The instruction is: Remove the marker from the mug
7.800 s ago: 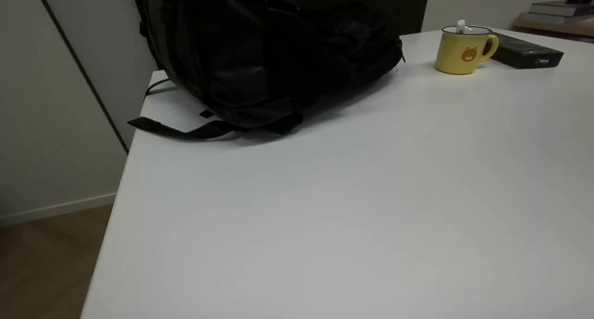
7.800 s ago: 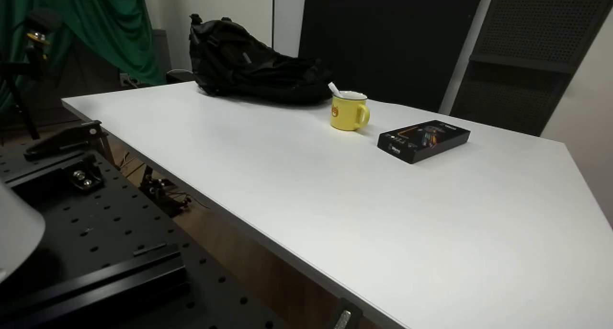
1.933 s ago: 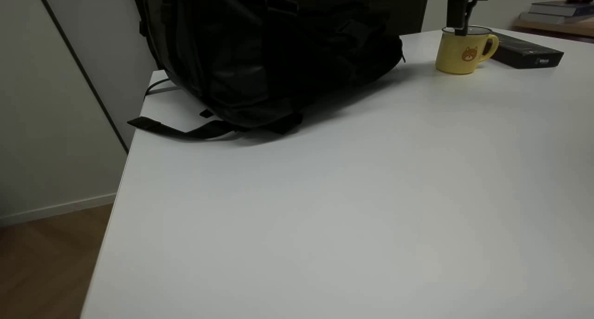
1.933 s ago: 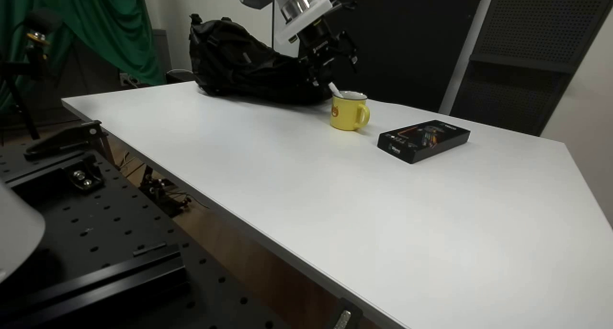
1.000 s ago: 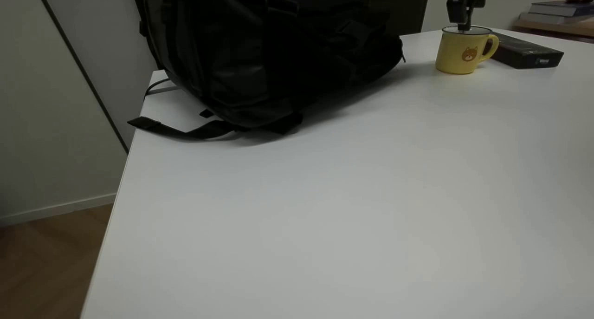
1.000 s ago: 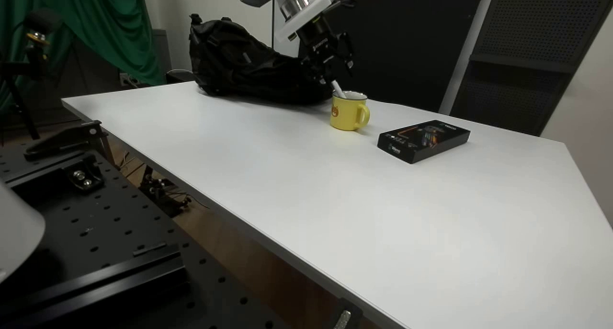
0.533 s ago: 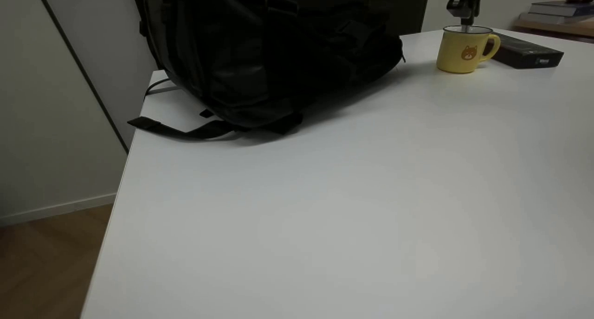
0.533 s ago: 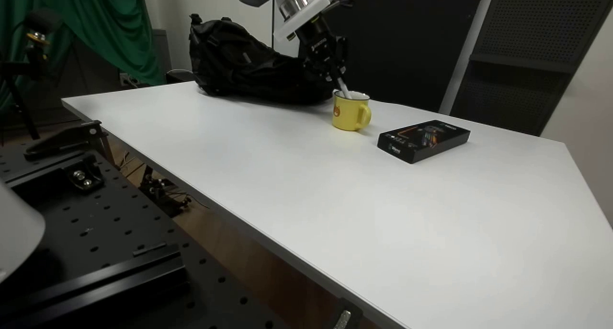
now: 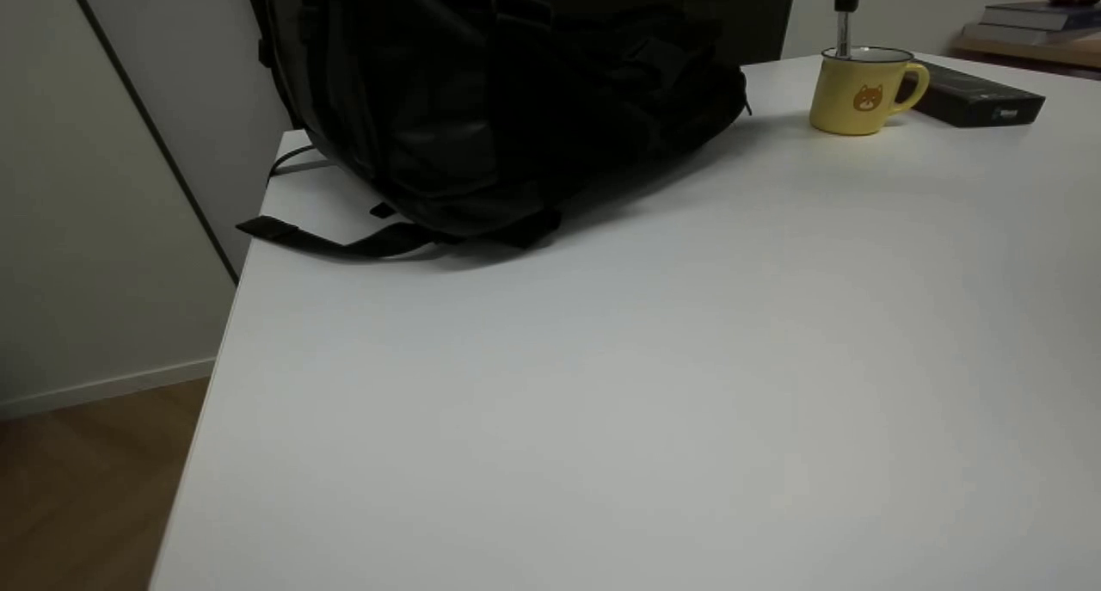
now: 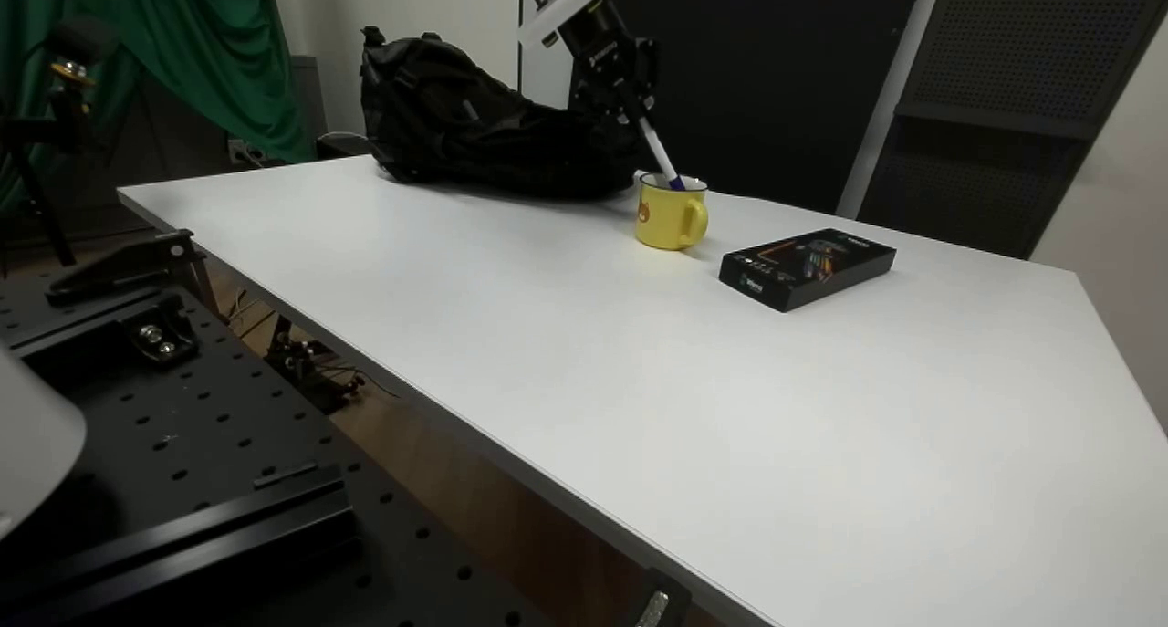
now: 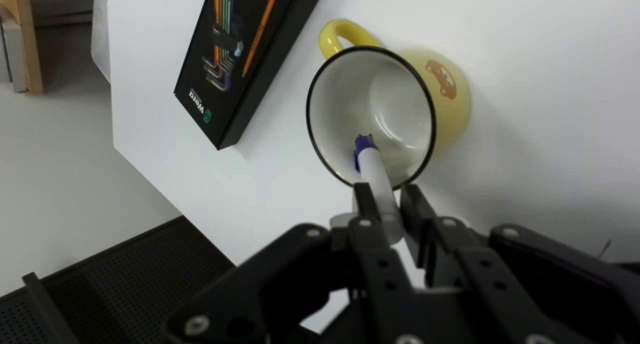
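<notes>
1 marker [image 11: 377, 176] is pinched by the gripper [image 11: 387, 190], purple end [image 11: 364, 143] at the mouth of the mug [image 11: 452, 111], which an early sideways pull could tip.

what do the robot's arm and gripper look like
The arm shows white and shiny silver parts. The gripper is black and jointed, with slim fingers and silvery screw heads; its pale lettering is too small to read.
</notes>
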